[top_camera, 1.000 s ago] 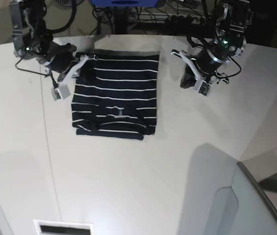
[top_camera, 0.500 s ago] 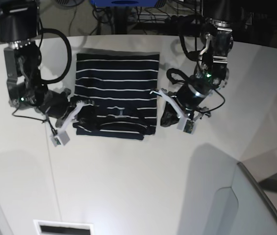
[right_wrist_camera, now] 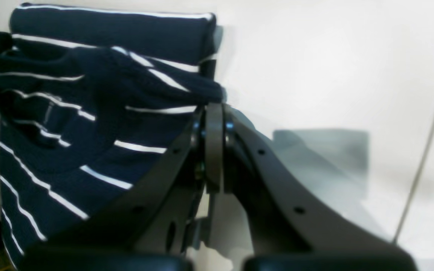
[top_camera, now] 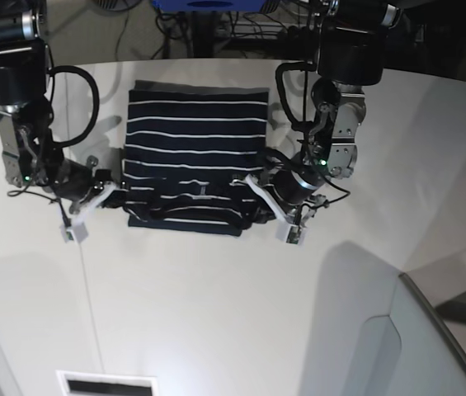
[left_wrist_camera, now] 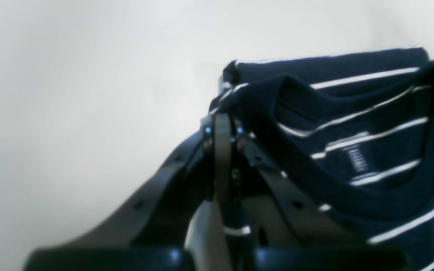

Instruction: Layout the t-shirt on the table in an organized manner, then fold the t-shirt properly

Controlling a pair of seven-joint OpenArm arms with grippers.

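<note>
Both arms bent low over white table (top_camera: 216, 313), left gripper (left_wrist_camera: 222, 126) shut and empty against t-shirt (top_camera: 195, 157) collar-end corner, right gripper (right_wrist_camera: 213, 113) shut and empty against opposite corner, fabric bunched ahead.

The t-shirt (top_camera: 195, 161), dark navy with thin white stripes, is lying folded into a rough rectangle toward the far side of the table (top_camera: 216, 313). Its collar end is facing the near side, bunching and lifting slightly at both near corners. The white tabletop is stretching wide around it.
</note>
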